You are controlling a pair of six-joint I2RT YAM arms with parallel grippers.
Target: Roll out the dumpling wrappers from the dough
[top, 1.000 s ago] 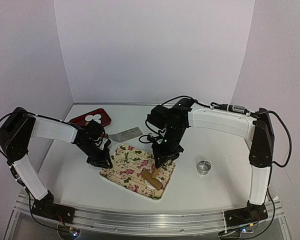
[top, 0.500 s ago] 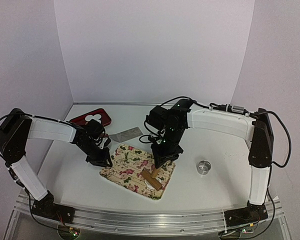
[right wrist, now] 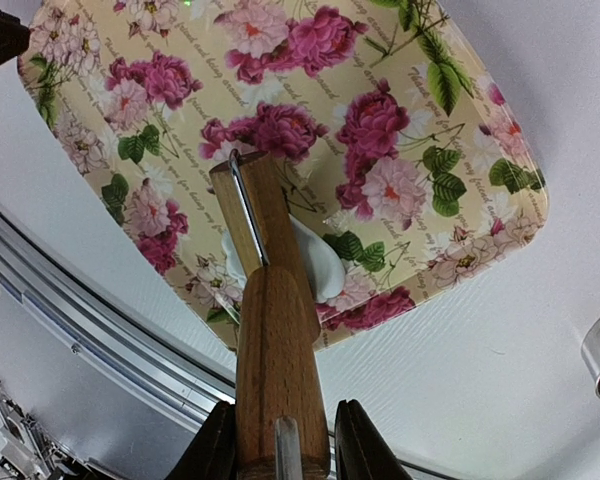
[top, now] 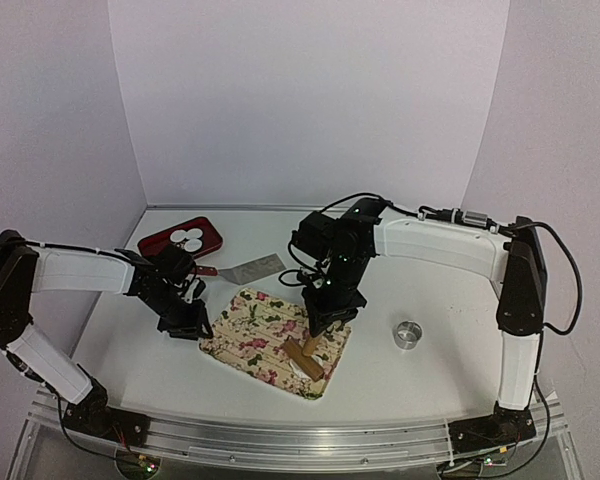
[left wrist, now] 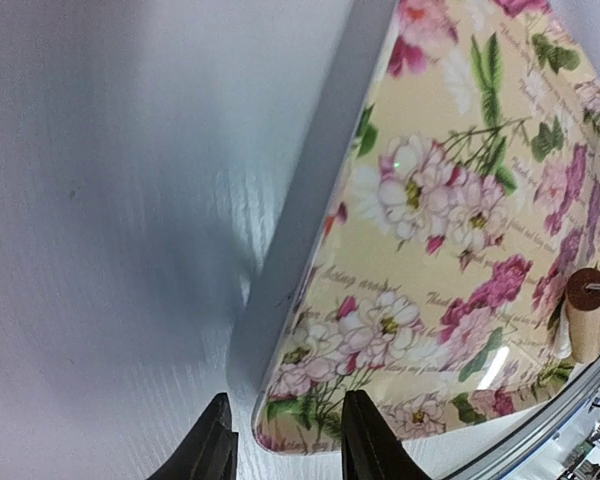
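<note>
Your right gripper clamps the wooden rolling pin on white dough; your left gripper, narrowly parted, leaves the floral board unclamped, so rolling may skid it.

Smooth wooden rolling pin, glossy floral-print board, shiny metal ring, matt white dough

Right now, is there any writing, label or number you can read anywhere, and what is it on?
Floral tray: faint cursive script printed between the flowers, too small and blurred to read.
Rolling pin, metal ring, red tray: no text shows on them.
Nothing else in any view carries words, numbers or signs that can be made out.
</note>
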